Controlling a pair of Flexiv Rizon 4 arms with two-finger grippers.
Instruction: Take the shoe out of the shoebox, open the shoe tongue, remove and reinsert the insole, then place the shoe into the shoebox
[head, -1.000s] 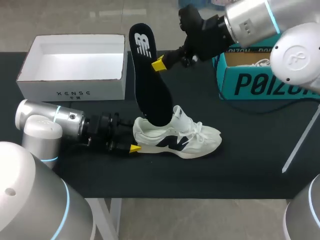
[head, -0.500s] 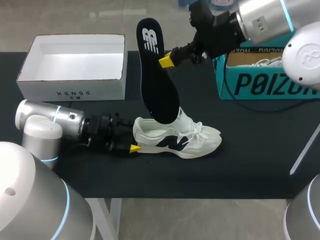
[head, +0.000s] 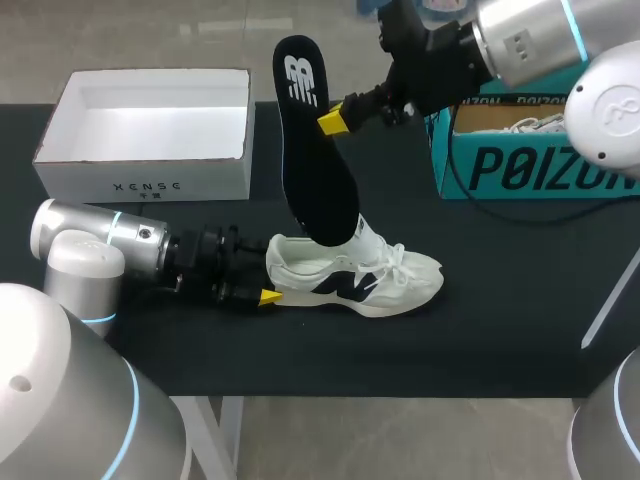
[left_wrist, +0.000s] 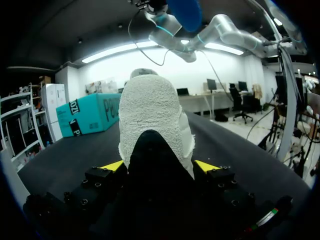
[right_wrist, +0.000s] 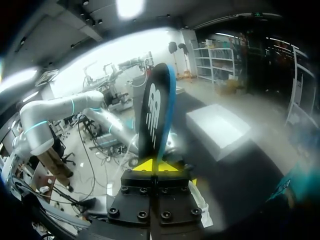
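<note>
The shoe (head: 355, 278) sits unboxed, its heel clamped by the left gripper (left_wrist: 157, 167). The right gripper (head: 335, 120) pinches the insole (head: 315, 160), whose lower end is at the shoe's opening. Reinserting it and boxing the shoe are left.

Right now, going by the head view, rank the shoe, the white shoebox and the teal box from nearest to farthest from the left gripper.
1. shoe: its heel sits between the fingers of the left gripper.
2. white shoebox: behind the gripper, at the far left.
3. teal box: far right, well past the shoe.
</note>
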